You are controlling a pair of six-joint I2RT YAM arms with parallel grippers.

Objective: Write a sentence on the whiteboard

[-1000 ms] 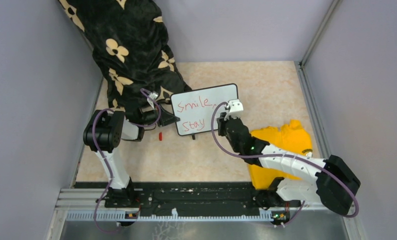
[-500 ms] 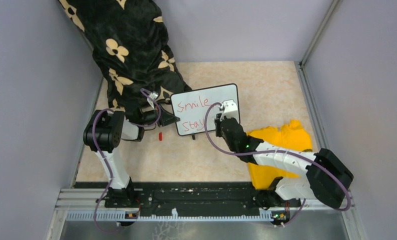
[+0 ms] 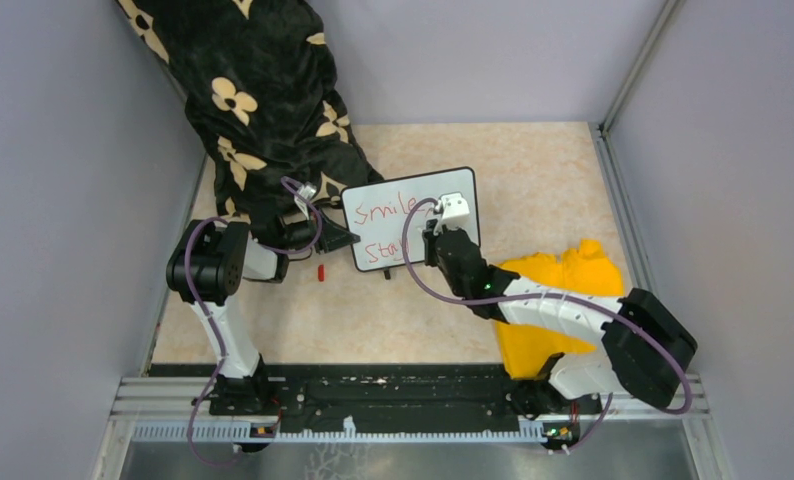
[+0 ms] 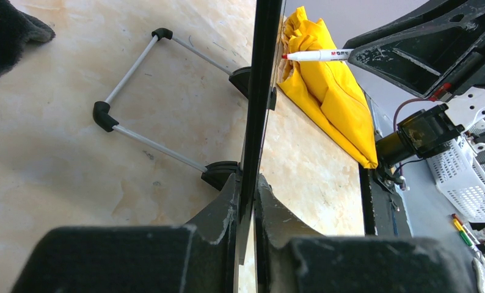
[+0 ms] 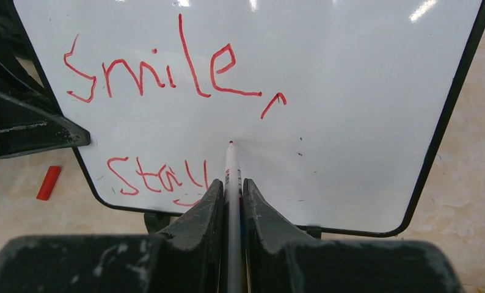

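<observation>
The right end effector (image 5: pixel 231 186) is pressed together on a marker (image 5: pixel 231 165). The marker's long axis runs straight up the middle of the right wrist frame, with its red tip aimed at the whiteboard (image 5: pixel 362 79) and seeming to meet the glossy face at centre frame (actual contact is hard to confirm). The sentence (image 5: pixel 167 67) so far reads "Smile," across the upper left and "Stay" at the lower left. The tip sits just above and to the right of "Stay", so the bare white where the next word would likely go lies to the tip's lower right. The left end effector (image 4: pixel 247 189) pinches the board's edge, steadying it where it stands on the surface (image 4: pixel 57 134); judging by that, only the right arm is placed to write. A red cap (image 5: pixel 48 182) lies at the frame's left, beside the board.
</observation>
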